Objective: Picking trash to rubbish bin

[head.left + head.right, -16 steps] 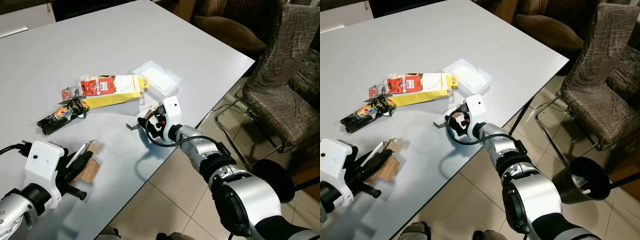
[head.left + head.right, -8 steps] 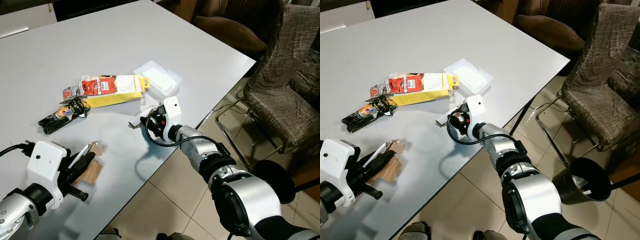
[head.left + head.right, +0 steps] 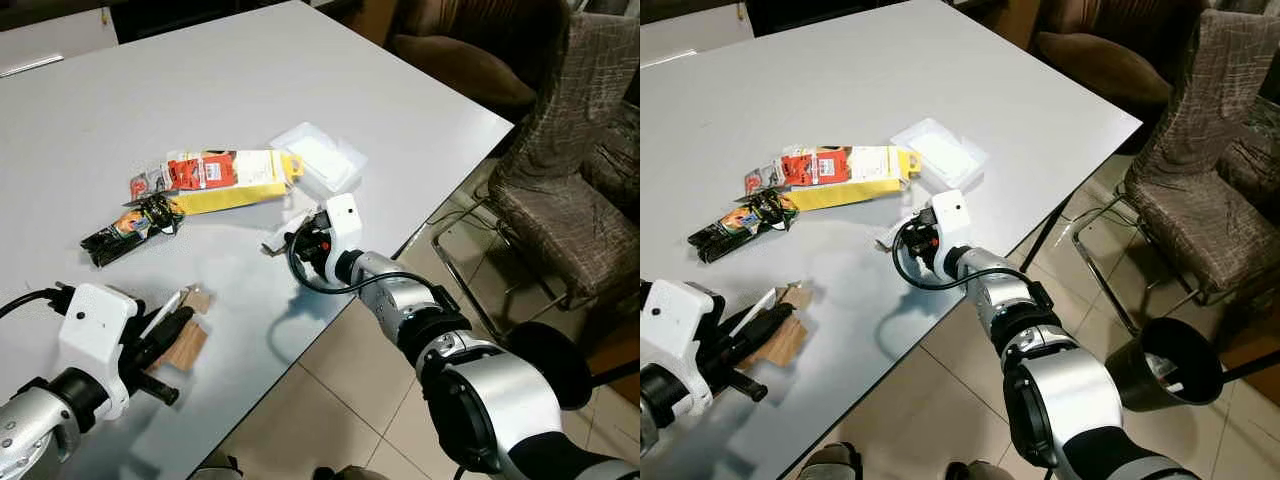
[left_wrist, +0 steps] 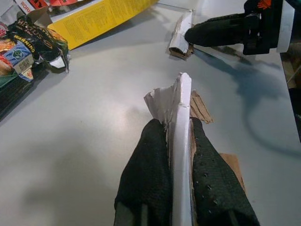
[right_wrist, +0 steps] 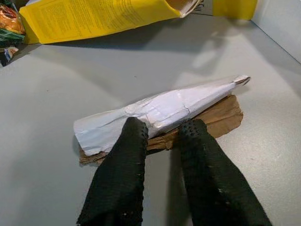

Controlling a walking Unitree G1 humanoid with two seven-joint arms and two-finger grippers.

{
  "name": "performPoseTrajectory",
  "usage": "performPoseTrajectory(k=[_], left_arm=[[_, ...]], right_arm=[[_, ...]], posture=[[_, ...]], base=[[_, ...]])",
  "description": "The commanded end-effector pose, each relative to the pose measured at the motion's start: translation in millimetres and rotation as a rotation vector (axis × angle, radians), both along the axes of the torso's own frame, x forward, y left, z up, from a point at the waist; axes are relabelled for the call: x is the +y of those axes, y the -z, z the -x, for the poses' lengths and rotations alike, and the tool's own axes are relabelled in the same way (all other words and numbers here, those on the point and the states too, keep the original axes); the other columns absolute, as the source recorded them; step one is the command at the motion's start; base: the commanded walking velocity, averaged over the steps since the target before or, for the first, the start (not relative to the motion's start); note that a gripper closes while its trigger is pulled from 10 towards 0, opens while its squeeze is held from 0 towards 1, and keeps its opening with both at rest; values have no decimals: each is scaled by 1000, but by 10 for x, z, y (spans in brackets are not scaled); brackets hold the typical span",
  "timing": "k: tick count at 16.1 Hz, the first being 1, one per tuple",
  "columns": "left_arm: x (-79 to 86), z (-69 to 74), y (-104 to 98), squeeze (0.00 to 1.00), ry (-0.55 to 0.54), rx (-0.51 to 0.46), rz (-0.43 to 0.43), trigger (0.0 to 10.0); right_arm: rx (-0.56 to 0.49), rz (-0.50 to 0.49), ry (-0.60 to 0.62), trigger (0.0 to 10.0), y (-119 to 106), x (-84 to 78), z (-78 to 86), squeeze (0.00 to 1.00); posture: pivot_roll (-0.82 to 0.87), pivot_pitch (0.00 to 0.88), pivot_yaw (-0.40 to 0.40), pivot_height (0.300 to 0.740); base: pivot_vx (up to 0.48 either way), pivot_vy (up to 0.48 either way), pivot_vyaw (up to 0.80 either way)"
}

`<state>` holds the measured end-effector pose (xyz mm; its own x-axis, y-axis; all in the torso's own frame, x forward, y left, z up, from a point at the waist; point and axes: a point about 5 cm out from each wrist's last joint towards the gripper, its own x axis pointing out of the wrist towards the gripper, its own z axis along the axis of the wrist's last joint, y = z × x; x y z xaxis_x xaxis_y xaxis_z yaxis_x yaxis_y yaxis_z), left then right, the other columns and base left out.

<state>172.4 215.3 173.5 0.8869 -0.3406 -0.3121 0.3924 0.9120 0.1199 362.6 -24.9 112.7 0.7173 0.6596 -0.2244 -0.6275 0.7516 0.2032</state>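
nearest, at the white table's (image 3: pixel 300 80) front edge on the left: left gripper (image 4: pixel 175 141) low over the tabletop, black fingers (image 4: pixel 146 174) pinched tight on a thin white torn cardboard strip (image 4: pixel 180 117) standing on edge between them, with a brown cardboard scrap (image 3: pixel 183 345) lying flat on the table just beneath. a little farther in, near the table's right edge: right gripper (image 5: pixel 162 134) reaching in from the right arm, fingers narrowly parted and set against the near side of a crumpled white-and-brown paper scrap (image 5: pixel 160 115) that lies flat on the table; cannot tell whether actually gripped or merely touched. beyond that, toward the middle of the table: a dark crumpled snack wrapper (image 3: pixel 130 225) on the left, touching a flattened yellow carton with a red label (image 3: pixel 225 178) beside it. just right of the carton, a clear plastic tray (image 3: pixel 320 158) near the table's right edge. off the table on the tiled floor at lower right: a black rubbish bin (image 3: pixel 1165 365), open top up, well apart from all the trash. farther back on the right: a chair with a grey patterned cover (image 3: pixel 570 170).
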Motion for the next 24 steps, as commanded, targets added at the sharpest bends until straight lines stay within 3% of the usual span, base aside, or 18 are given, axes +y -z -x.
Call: performPoseTrajectory(k=[1,4,9,12,13,16,17,18,21,24], left_arm=[[-35,15,14,0,23,11,9,0],[-29,-32,40,0,-25,-16,54,0],[-54,-167,96,0,-57,-55,110,0],[-120,-334,164,0,-88,-71,164,0],[-210,-412,226,0,-75,-69,193,0],[-273,-483,273,0,-99,-76,221,0],[-292,-505,297,0,-107,-76,214,0],[-330,-549,337,0,-116,-92,170,10000],[-359,-646,367,0,-177,-165,83,10000],[-398,-689,332,0,-185,-237,24,10000]], right_arm=[[104,46,26,0,237,-106,83,0],[82,10,51,0,248,-144,87,0],[-76,2,79,0,198,-203,87,0],[-192,-16,131,0,149,-288,94,0],[-228,-31,157,0,171,-344,131,0],[-278,-48,201,0,154,-429,162,0],[-305,-55,220,5412,138,-473,185,0],[-353,-54,244,10000,105,-548,242,0],[-395,-28,270,10000,64,-665,446,0],[-371,0,269,10000,139,-707,787,0]], posture=[[311,148,-173,740],[293,122,-163,740],[215,69,-126,740],[152,46,-109,740],[109,32,-101,740],[64,10,-102,740],[56,0,-103,740],[33,0,-102,740],[4,0,-95,740],[-14,0,-88,740]], base=[[0,0,0],[0,0,0],[0,0,0],[0,0,0],[0,0,0],[0,0,0],[0,0,0],[0,0,0],[0,0,0],[0,0,0]])
